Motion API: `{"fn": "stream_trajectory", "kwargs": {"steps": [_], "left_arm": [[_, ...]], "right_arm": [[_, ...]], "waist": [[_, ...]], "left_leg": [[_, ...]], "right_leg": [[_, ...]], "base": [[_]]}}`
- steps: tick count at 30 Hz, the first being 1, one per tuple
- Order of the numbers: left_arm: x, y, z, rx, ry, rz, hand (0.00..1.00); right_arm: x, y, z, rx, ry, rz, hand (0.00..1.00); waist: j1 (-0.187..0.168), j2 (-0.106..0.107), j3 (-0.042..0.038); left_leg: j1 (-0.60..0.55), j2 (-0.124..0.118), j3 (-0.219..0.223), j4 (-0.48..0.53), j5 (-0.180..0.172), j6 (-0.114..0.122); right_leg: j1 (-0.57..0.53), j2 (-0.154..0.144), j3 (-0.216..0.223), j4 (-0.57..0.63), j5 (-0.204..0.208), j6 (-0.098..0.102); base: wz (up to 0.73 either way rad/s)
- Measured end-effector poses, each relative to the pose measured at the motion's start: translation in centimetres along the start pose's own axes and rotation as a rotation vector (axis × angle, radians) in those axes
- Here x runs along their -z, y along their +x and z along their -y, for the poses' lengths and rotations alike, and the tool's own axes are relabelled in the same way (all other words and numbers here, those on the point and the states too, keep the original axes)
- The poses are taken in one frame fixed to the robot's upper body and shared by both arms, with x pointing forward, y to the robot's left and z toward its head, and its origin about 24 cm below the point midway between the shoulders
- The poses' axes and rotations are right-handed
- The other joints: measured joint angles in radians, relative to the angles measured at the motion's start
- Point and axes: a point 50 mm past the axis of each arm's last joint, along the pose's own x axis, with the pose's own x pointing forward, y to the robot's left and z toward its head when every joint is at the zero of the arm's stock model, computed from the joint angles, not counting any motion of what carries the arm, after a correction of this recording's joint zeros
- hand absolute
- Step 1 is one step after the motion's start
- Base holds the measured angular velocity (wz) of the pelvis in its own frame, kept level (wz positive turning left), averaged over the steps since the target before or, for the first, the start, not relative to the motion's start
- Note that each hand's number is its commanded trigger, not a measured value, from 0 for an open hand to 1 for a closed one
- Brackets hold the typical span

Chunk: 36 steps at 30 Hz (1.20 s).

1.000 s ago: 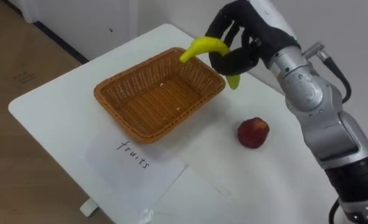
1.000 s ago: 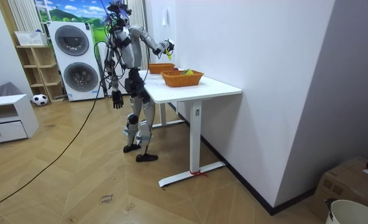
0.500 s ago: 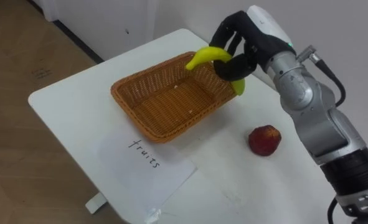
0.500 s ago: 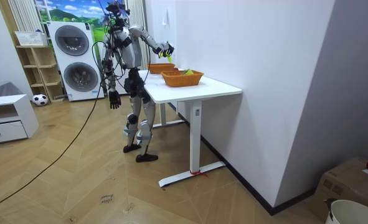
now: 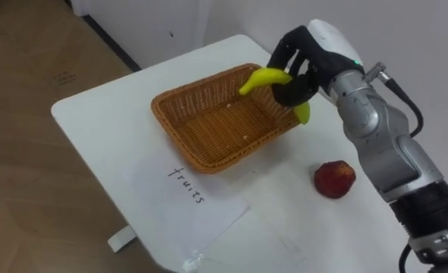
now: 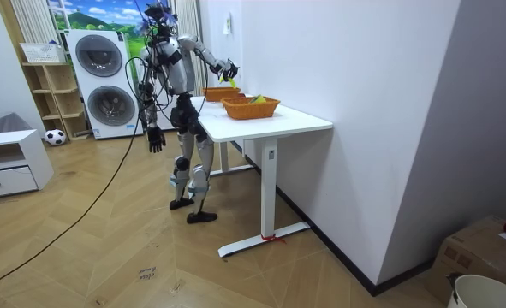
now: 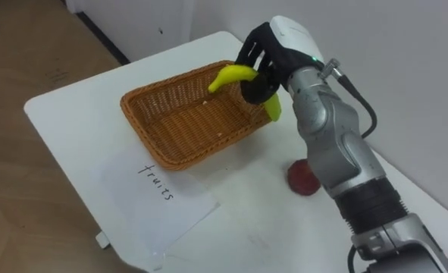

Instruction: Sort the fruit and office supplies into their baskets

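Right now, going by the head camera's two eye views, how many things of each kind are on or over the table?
Fruit: 2, the banana held in the right hand and the red apple on the table.
Wicker basket: 1.
Paper label: 1.
Total: 4.

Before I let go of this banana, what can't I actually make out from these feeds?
- Yellow banana: its middle is covered by the right hand curled round it, in both eye views.
- Red round fruit: partly behind the right forearm, right eye view.
- Nearer brown wicker basket: contents too small to name, room view.
- Left hand: hangs by the robot's side, too small to read, room view.
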Motion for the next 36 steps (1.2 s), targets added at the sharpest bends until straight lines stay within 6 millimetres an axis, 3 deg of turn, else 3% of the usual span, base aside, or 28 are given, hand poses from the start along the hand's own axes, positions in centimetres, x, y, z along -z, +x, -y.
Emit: {"fn": "stream_trajectory", "kwargs": {"steps": [7, 14, 23, 24, 25, 26, 27, 36], "left_arm": [[2.1, 0.0, 0.6, 0.026, -0.003, -0.07, 0.0], [2.5, 0.0, 0.5, 0.008, 0.001, -0.081, 0.0], [2.6, 0.0, 0.3, -0.016, 0.005, -0.08, 0.0], [2.6, 0.0, 0.2, -0.017, 0.005, -0.081, 0.0], [2.6, 0.0, 0.2, -0.018, 0.006, -0.082, 0.0], [2.7, 0.0, 0.1, -0.02, 0.007, -0.082, 0.0], [2.7, 0.0, 0.1, -0.02, 0.007, -0.082, 0.0], [2.8, 0.0, -0.3, -0.03, 0.011, -0.089, 0.0]], "right_arm": [[0.6, 0.2, -0.5, -0.027, -0.028, -0.027, 1.0], [1.0, 0.5, -0.4, -0.008, -0.036, -0.047, 1.0], [1.4, 0.5, -0.5, 0.029, -0.045, -0.056, 1.0], [1.3, 0.5, -0.6, 0.029, -0.053, -0.053, 0.92], [1.1, 0.5, -0.8, 0.027, -0.071, -0.045, 0.73], [0.9, 0.5, -1.0, 0.02, -0.082, -0.038, 0.42], [0.9, 0.5, -1.1, 0.017, -0.083, -0.035, 0.01], [0.7, 0.5, -1.3, 0.012, -0.082, -0.03, 0.0]], "waist": [[0.023, 0.0, 0.0001], [0.029, 0.001, 0.0005], [0.05, 0.0, -0.0002], [0.051, 0.0, -0.0002], [0.051, -0.001, -0.0003], [0.051, -0.001, -0.0006], [0.051, -0.001, -0.0006], [0.053, -0.002, -0.0013]], "left_leg": [[-0.012, -0.003, -0.017, 0.007, 0.0, 0.0], [-0.028, -0.007, -0.038, 0.018, 0.001, -0.001], [-0.034, -0.016, -0.051, 0.022, 0.002, 0.002], [-0.034, -0.016, -0.051, 0.022, 0.002, 0.002], [-0.034, -0.016, -0.051, 0.022, 0.002, 0.002], [-0.035, -0.017, -0.053, 0.022, 0.002, 0.002], [-0.035, -0.017, -0.054, 0.022, 0.002, 0.003], [-0.036, -0.019, -0.06, 0.024, 0.003, 0.003]], "right_leg": [[-0.002, -0.002, -0.023, 0.0, 0.0, 0.0], [-0.002, -0.005, -0.052, 0.0, 0.0, 0.0], [0.001, -0.012, -0.055, 0.0, -0.003, 0.005], [0.001, -0.012, -0.055, 0.0, -0.003, 0.005], [0.001, -0.013, -0.054, 0.0, -0.003, 0.005], [0.001, -0.014, -0.054, 0.0, -0.004, 0.006], [0.001, -0.014, -0.054, 0.0, -0.004, 0.006], [0.004, -0.014, -0.054, 0.0, -0.004, 0.007]], "base": [[0.05], [0.09], [0.05], [0.0], [0.0], [0.0], [0.0], [0.01]]}}
